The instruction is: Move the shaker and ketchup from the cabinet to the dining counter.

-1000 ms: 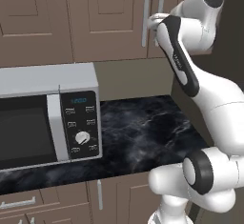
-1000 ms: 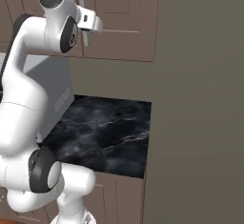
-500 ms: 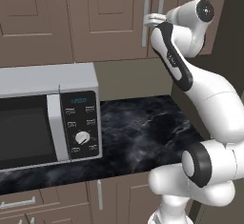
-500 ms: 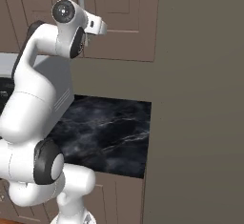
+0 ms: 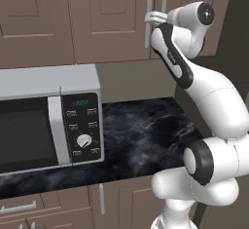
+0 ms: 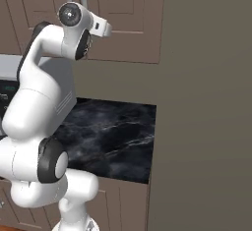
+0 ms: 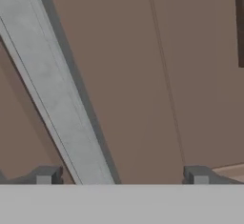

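Gripper raised to the cabinet handles, doors not yet opened

The gripper (image 7: pixel 122 178) is held wide open against the closed cabinet (image 5: pixel 102 18); a silver bar handle (image 7: pixel 57 99) is seen slanting between the fingertips (image 7: pixel 45 175), nearer one than the other; the bar should be centred between the jaws before closing, then pulled squarely outward; shaker and ketchup are judged to be behind the doors, unseen; the microwave (image 5: pixel 44 116) below is to be avoided.

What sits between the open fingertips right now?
One silver bar handle of the cabinet crosses between the gripper fingertips, in the hand view.
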Motion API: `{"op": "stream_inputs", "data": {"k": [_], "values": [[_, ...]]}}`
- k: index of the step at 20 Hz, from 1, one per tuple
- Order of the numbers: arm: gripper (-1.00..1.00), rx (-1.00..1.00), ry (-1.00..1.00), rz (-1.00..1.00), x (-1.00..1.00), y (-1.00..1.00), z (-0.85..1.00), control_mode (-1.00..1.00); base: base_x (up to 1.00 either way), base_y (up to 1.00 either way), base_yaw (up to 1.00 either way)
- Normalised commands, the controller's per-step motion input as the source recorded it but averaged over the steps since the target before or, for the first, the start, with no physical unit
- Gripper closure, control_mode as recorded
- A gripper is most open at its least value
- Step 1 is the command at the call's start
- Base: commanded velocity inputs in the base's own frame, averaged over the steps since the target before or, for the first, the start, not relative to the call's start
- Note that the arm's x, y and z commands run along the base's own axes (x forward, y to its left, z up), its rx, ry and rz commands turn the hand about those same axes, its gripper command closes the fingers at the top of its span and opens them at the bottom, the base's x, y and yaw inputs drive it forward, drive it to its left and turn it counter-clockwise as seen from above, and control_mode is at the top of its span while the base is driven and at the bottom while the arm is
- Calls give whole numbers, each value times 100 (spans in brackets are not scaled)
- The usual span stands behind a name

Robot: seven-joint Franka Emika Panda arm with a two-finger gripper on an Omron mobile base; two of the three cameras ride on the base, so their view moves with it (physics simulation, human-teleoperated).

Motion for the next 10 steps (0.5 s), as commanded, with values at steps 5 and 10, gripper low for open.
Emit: {"op": "stream_inputs", "data": {"k": [5,10], "values": [[-100,0,1,0,57,0,0,-100,0,0,0],[100,0,0,0,57,6,-11,-100,0,0,0]]}}
